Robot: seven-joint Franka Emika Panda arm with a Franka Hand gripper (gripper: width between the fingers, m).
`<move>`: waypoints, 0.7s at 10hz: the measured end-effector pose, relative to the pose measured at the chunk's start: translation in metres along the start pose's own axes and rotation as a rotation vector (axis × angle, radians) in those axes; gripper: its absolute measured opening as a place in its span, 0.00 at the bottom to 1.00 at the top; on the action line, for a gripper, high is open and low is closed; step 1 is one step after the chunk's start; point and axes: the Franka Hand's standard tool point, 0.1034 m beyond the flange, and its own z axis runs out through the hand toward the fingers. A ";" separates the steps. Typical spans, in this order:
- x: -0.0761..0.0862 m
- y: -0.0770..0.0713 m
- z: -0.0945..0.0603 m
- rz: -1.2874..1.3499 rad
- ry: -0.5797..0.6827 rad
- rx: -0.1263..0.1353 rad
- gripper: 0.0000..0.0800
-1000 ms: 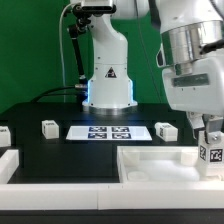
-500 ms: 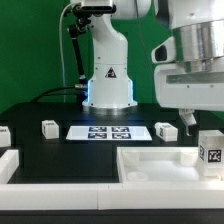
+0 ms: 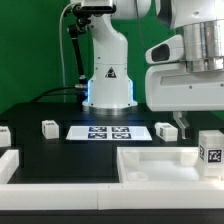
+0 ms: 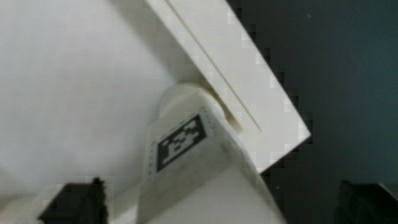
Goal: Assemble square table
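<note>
The white square table top (image 3: 160, 166) lies at the front on the exterior view's right; its raised rim (image 4: 231, 70) runs diagonally through the wrist view. One tagged white leg (image 3: 210, 152) stands upright at the top's right corner, against the rim, and also shows in the wrist view (image 4: 183, 142). My gripper (image 3: 188, 123) hangs above and slightly left of that leg, apart from it. In the wrist view the gripper (image 4: 222, 205) is open and empty, its dark fingertips (image 4: 79, 203) wide apart. Loose legs lie at the left (image 3: 48, 127), far left (image 3: 3, 133) and right of centre (image 3: 165, 130).
The marker board (image 3: 110, 131) lies flat in the middle before the robot base (image 3: 108, 85). A low white border rail (image 3: 8, 163) runs along the left and the front edge of the black table.
My gripper has let go of the upright leg. The leg stays standing at the top's right corner.
</note>
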 end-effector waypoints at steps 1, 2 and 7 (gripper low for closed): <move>0.000 0.001 0.003 -0.092 -0.001 -0.002 0.81; 0.000 0.001 0.002 -0.070 -0.001 -0.002 0.81; 0.000 0.002 0.002 0.195 -0.007 -0.007 0.37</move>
